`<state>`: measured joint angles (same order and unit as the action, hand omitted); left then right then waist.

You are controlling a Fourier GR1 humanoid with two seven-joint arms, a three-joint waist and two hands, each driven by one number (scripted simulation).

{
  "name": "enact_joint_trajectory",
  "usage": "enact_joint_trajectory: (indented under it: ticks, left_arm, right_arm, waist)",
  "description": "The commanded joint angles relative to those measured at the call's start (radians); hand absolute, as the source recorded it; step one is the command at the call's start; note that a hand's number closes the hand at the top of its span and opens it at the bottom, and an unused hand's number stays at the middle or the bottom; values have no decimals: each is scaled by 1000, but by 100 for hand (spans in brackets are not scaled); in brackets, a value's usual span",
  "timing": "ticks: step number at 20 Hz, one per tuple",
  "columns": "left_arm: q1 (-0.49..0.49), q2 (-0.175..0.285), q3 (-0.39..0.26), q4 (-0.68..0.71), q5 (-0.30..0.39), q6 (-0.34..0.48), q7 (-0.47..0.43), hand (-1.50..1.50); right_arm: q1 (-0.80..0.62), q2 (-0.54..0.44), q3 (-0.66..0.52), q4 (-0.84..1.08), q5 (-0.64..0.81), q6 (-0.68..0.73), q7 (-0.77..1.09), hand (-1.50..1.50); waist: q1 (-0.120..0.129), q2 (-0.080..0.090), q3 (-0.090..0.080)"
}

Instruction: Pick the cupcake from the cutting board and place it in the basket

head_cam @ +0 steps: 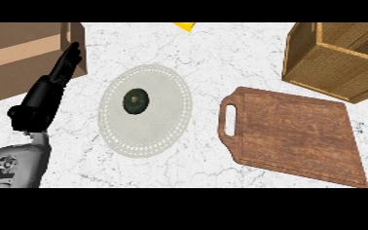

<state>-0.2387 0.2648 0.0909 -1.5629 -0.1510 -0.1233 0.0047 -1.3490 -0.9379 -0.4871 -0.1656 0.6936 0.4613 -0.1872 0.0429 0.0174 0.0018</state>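
Head view: your left hand [45,95] rests at the left edge, fingers straight, holding nothing. No cupcake shows on the cutting board [295,131], which lies well to the right, just below the basket [327,58]. Your right hand is out of view.

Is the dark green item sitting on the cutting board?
No, the dark green item lies on the round white placemat, which sits left of the cutting board and apart from it.

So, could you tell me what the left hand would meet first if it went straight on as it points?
Likely the brown box just beyond the left hand; depth is unclear, so it might pass above it.
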Motion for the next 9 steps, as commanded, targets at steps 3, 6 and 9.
enact_joint_trajectory:
  ticks: [3, 6, 9]
  left_arm:
    - [0, -22, -10, -23, 3, 9, 20, 0]
    - [-10, -26, -21, -17, -11, 13, 16, 0]
    - [4, -17, -11, -26, 0, 4, 4, 0]
  right_arm:
    - [23, -92, -154, 42, -129, -134, 107, -150]
    - [24, -159, -194, 38, -165, -148, 145, -150]
    - [112, -213, -235, 50, -200, -156, 96, -150]
  waist:
    - [10, 9, 2]
    - [4, 8, 2]
    - [8, 14, 5]
